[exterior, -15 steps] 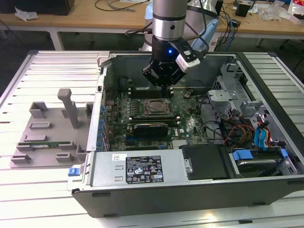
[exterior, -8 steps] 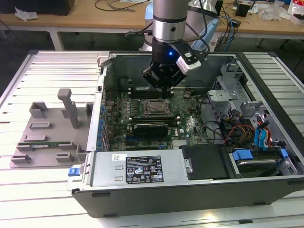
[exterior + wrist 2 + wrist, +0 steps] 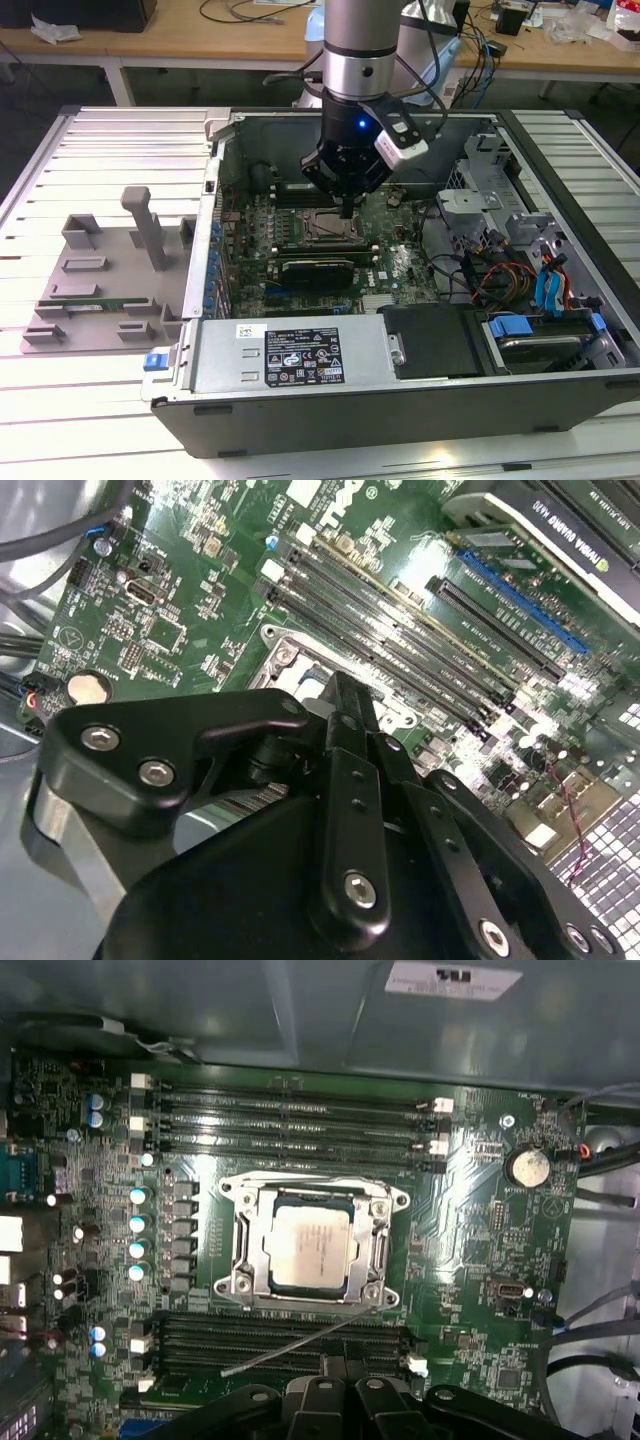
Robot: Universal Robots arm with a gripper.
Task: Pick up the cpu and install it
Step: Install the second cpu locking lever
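The cpu (image 3: 311, 1248) lies in its socket frame (image 3: 310, 1243); our claw (image 3: 347, 212) hovers above, fingers together, empty. We judge descending could scrape the unlatched retention lever (image 3: 300, 1345).

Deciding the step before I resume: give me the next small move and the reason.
Probably a short move down toward the socket. The cpu already lies flat and square inside the socket frame, and the gripper hangs right above it, so going down would bring the fingers closer to the loose wire lever.

cpu (image 3: 311, 1247) in socket frame (image 3: 312, 1297)
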